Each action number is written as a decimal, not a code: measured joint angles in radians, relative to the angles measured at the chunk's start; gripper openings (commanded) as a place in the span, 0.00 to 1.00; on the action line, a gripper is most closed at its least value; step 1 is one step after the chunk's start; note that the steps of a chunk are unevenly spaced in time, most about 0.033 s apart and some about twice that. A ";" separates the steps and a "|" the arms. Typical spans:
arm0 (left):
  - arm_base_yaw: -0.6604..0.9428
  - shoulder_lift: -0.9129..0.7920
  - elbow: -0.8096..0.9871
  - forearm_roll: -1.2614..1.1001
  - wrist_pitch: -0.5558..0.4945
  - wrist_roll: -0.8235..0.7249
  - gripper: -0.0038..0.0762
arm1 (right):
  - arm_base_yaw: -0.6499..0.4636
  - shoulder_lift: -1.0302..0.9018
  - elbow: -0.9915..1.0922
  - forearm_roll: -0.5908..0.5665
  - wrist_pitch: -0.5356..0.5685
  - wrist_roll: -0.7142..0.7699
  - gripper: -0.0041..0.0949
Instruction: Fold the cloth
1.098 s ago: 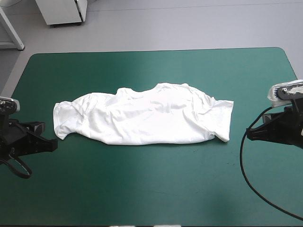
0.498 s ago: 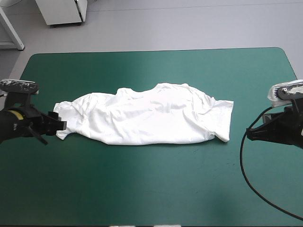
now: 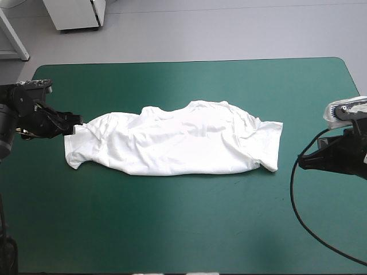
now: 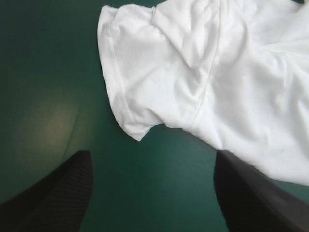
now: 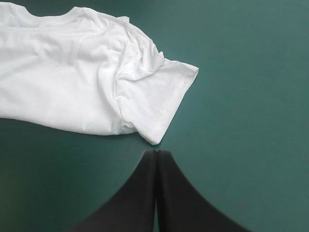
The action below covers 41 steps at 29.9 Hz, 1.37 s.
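High view showed the left gripper (image 3: 73, 121) had swung round from the near side of the T-shirt (image 3: 178, 143) to its left sleeve's far corner, fingers wide apart, gripping nothing, the sleeve just ahead of them. The T-shirt lay flat and unmoved on the teal-green cover (image 3: 172, 229). The right gripper (image 3: 300, 162) stayed just off the right sleeve, pinched together, empty. A sleeve grab looked close, folding not yet begun.

T-shirt (image 3: 178, 146): thin matt cloth, creased | table cover (image 3: 172, 229): smooth, slight sheen
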 measured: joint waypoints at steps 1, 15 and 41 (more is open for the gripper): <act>0.020 0.025 0.000 -0.008 -0.003 0.000 0.66 | 0.000 0.000 0.000 0.000 0.000 0.000 0.02; 0.115 0.288 -0.001 -0.030 -0.088 0.019 0.57 | 0.000 0.001 0.000 0.000 0.000 0.000 0.02; 0.115 0.498 -0.019 -0.027 -0.203 0.020 0.02 | 0.000 0.002 0.000 0.000 0.000 0.008 0.02</act>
